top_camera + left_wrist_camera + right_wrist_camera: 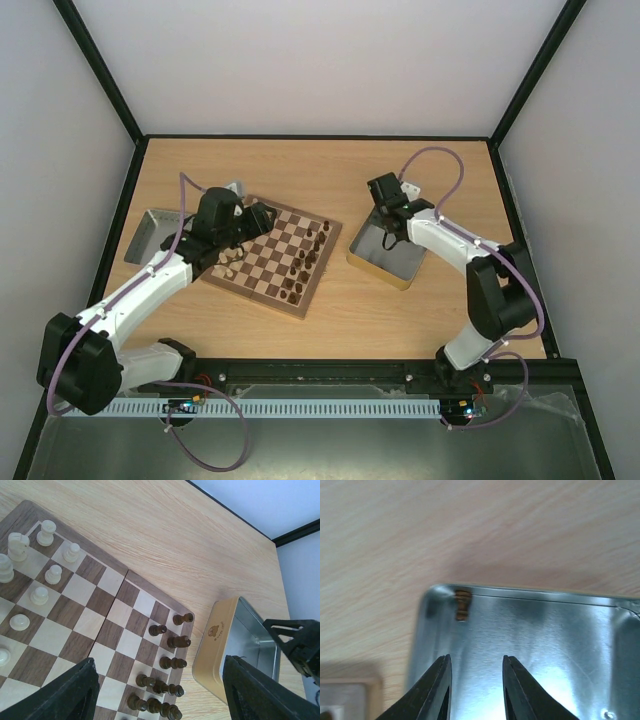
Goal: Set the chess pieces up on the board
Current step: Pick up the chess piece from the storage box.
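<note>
We see the right claw (475, 658) parted above the shiny rectangular metal tin (545, 630), a brown wooden chess piece (462, 605), seemingly toppled, in its corner; left claw (158, 660) parted over the checked wooden board (80, 587) beside it

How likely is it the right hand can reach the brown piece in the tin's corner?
Probably yes. The right hand hangs open above the tin with nothing between it and the brown piece, but the piece lies against the corner wall, leaving little finger room.

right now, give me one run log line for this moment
left gripper: open, empty, over board | right gripper: open, empty, over tin | one dark piece in tin corner | setup unfinished
</note>
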{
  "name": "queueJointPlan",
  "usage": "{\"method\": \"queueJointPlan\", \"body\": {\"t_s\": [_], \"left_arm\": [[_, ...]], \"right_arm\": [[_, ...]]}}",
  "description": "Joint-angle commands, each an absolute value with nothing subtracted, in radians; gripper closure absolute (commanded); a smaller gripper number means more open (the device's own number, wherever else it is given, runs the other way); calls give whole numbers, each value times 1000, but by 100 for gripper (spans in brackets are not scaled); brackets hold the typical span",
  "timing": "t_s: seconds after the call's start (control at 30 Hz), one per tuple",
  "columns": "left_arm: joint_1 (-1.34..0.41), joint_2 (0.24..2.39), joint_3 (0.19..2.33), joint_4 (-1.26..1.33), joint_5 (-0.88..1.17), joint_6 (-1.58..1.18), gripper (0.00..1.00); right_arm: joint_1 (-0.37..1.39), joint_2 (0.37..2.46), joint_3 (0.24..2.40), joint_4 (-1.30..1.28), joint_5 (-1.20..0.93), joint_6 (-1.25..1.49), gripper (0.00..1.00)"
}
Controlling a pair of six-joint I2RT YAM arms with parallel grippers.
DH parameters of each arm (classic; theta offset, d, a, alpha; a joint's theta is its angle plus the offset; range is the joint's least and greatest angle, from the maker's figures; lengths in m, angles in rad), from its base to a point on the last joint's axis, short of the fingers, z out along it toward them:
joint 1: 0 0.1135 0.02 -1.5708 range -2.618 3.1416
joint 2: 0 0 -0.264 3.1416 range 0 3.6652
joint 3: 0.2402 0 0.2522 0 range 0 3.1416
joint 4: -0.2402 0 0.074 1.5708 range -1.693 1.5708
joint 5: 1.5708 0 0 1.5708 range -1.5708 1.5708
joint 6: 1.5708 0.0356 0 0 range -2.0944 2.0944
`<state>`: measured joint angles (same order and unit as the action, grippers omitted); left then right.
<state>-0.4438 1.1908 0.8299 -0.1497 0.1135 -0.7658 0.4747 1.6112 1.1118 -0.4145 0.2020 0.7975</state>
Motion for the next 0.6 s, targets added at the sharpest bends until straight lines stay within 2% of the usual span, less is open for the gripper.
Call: {"method": "queueJointPlan", "body": {"t_s": [0.0, 0.27, 0.57], "left_arm": [[-439, 1179, 818, -156, 124, -753, 30], [-439, 1174, 815, -163, 121, -748, 30], [-439, 1174, 822, -160, 130, -753, 30]], "right_arm": [[450, 1658, 1074, -364, 177, 796, 72], [421, 1791, 1147, -322, 162, 747, 67], [406, 1903, 1201, -267, 179, 711, 68]]}}
